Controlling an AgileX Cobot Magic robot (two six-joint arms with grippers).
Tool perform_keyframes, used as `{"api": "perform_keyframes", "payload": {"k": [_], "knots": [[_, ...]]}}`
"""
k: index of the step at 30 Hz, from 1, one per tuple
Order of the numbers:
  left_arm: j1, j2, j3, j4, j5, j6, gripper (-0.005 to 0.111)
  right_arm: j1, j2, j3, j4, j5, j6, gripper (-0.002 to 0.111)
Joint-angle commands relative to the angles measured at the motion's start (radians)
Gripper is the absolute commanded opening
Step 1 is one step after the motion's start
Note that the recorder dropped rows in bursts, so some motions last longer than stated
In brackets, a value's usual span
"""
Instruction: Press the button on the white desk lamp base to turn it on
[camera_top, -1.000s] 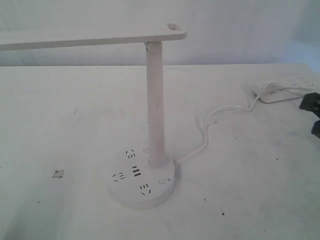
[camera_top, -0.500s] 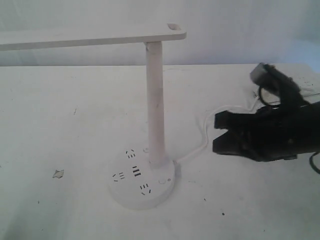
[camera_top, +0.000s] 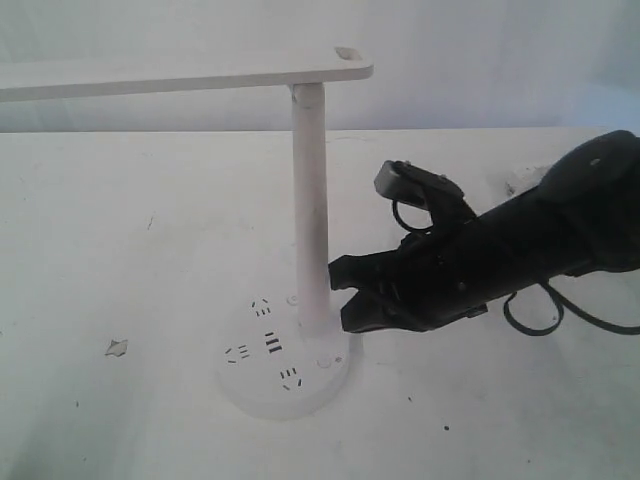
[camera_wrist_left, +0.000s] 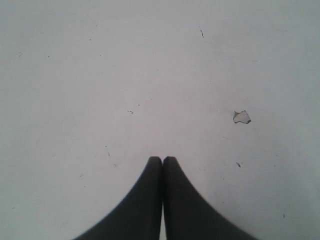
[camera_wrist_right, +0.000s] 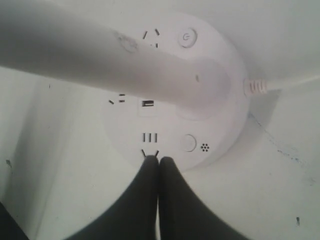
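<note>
White desk lamp (camera_top: 310, 200) is standing mid-way across the pale surface (camera_top: 120, 250), its slim pole upright and its long head bar (camera_top: 180, 75) running flat toward the left of the exterior view. I am watching the right arm reaching in from the right, tilted downward. The right claw (camera_wrist_right: 158, 161) is closed on nothing, its two tips pressing together in the wrist view.

The white desk lamp base (camera_top: 285, 370) is lying just below and slightly ahead of those tips, which are hanging over its rim beside one group of socket slots (camera_wrist_right: 150, 152); I cannot tell whether they are touching it. A white cord (camera_wrist_right: 285, 82) is leaving the base on the claw's side.

The left claw (camera_wrist_left: 162, 161) is also closed and empty, looking down at bare surface near a small scrap (camera_wrist_left: 242, 117). It is not showing in the exterior view, so I am judging the right arm far the nearer.

Two buttons are showing on the disc. A plain round button (camera_wrist_right: 189, 142) is sitting just beside the right tips, on the near side of the pole. A power-marked button (camera_wrist_right: 187, 37) is sitting beyond the pole's foot. I am guessing the marked one drives the lamp, which would mean steering around the pole.
</note>
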Motion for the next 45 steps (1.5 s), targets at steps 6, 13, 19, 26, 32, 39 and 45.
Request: {"api": "perform_keyframes", "payload": {"k": [6, 13, 19, 26, 32, 39, 45], "knots": [[-0.008, -0.003, 0.002, 0.000, 0.002, -0.001, 0.000, 0.051, 0.093, -0.027, 0.004, -0.024, -0.037, 0.000], [-0.008, -0.003, 0.002, 0.000, 0.002, -0.001, 0.000, 0.051, 0.139, -0.038, 0.007, -0.031, -0.081, 0.000], [-0.008, -0.003, 0.002, 0.000, 0.002, -0.001, 0.000, 0.051, 0.176, -0.048, 0.011, -0.040, -0.113, 0.000], [-0.008, -0.003, 0.002, 0.000, 0.002, -0.001, 0.000, 0.051, 0.184, -0.048, 0.023, -0.040, -0.124, 0.000], [-0.008, -0.003, 0.002, 0.000, 0.002, -0.001, 0.000, 0.051, 0.184, -0.048, 0.151, -0.032, -0.228, 0.000], [-0.008, -0.003, 0.002, 0.000, 0.002, -0.001, 0.000, 0.051, 0.196, -0.048, 0.184, -0.044, -0.263, 0.000], [-0.008, -0.003, 0.002, 0.000, 0.002, -0.001, 0.000, 0.051, 0.236, -0.048, 0.188, -0.032, -0.263, 0.000]]}}
